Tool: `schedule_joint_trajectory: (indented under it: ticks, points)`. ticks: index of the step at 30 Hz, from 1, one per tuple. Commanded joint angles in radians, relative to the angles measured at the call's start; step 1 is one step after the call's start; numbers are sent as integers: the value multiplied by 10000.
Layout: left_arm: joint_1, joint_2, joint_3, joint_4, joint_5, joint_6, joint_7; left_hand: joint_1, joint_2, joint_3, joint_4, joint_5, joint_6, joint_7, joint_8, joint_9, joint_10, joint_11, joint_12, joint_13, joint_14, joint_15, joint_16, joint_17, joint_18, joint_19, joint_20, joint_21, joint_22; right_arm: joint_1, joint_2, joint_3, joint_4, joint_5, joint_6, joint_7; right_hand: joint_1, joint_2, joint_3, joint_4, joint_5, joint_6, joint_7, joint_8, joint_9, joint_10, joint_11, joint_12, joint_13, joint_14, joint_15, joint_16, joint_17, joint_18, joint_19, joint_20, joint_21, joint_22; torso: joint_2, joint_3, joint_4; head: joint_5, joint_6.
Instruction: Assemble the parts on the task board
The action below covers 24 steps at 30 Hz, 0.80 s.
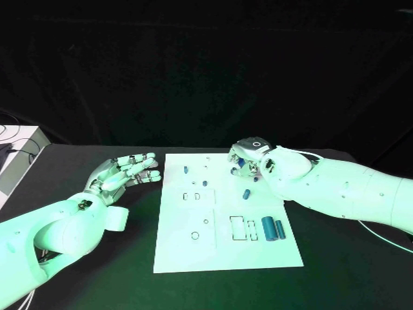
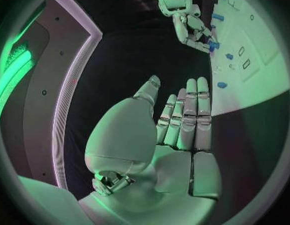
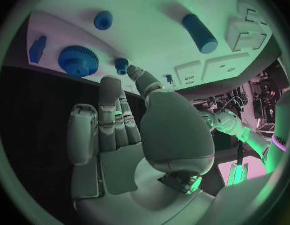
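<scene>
The white task board (image 1: 221,248) lies in the middle of the black table. My right hand (image 1: 254,160) hovers over its far edge, fingers pointing down at the board. Its thumb tip (image 3: 134,73) touches a small blue peg (image 3: 121,65); whether the peg is pinched I cannot tell. A blue gear (image 3: 77,61) and a blue knob (image 3: 102,20) sit close to those fingers. My left hand (image 1: 122,173) is open beside the board's left edge, its fingers (image 2: 190,112) stretched out and holding nothing.
Two blue cylinders (image 1: 273,229) lie at the board's right side next to rectangular slots. A small blue peg (image 1: 185,170) stands near the far left and another blue piece (image 1: 246,193) mid-board. A white box (image 1: 16,158) sits at the table's far left.
</scene>
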Motion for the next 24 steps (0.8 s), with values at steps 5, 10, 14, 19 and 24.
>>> schedule_joint_trajectory:
  ticks: [5, 10, 14, 19, 24]
  points:
    - [-5, 59, 9, -53, -308, 202, 39, -93, 9, 25, 85, -47, -7, 61, 11, 11, 19, 35, -17, 14, -82, 17, -19, -18, -143, -47, 19, -71, -10, -14, 68, 3, -163, 92, 247, 132, 8, 82, 186, -5, 23, 47, -18, -5, 10, -99, -20, -23, -19, -30, -21, 63, -260, 104, 870, 78, -183, 1417, 66, -33, 21, -24, 1]
    - [-5, 62, 11, -43, -392, 224, 41, -93, 9, 25, 85, -47, -7, 61, 11, 11, 19, 35, -17, 14, -82, 17, -19, -18, -143, -47, 19, -71, -10, -30, 111, 1, -269, 163, 377, 192, -15, 133, 393, -53, 120, 133, -33, -3, 14, -45, -37, -23, -23, -31, -34, 97, -438, 102, 874, 63, -217, 1430, 97, -39, 15, -30, 11]
    - [-5, 48, 18, -36, -408, 218, 49, -88, 12, 30, 104, -40, -8, 60, 10, 10, 14, 35, -16, 14, -96, 20, -16, -18, -140, -53, 25, -83, -10, -46, 137, 0, -321, 193, 411, 228, -32, 143, 450, -67, 140, 138, -28, -2, 11, -36, -37, -25, -24, -39, -35, 115, -492, 106, 874, 60, -236, 1428, 123, -43, 14, -39, 17]
    - [-5, 41, 28, -32, -415, 222, 45, -88, 12, 30, 104, -40, -8, 60, 10, 10, 14, 35, -16, 14, -96, 20, -16, -18, -140, -53, 25, -83, -10, -59, 162, -1, -339, 218, 480, 263, -59, 165, 541, -103, 164, 168, -30, -4, 12, -28, -40, -27, -25, -46, -38, 159, -582, 108, 874, 58, -259, 1433, 136, -48, 24, -30, 5]
    - [-5, 36, 36, -34, -417, 218, 41, -88, 12, 30, 104, -40, -8, 60, 10, 10, 14, 35, -16, 14, -96, 20, -16, -18, -140, -53, 25, -83, -10, -71, 182, -1, -348, 274, 542, 320, -55, 264, 616, -105, 169, 327, -72, 5, 34, 83, -78, -25, -27, -53, -57, 168, -632, 106, 875, 49, -271, 1432, 153, -54, 19, -39, -11]
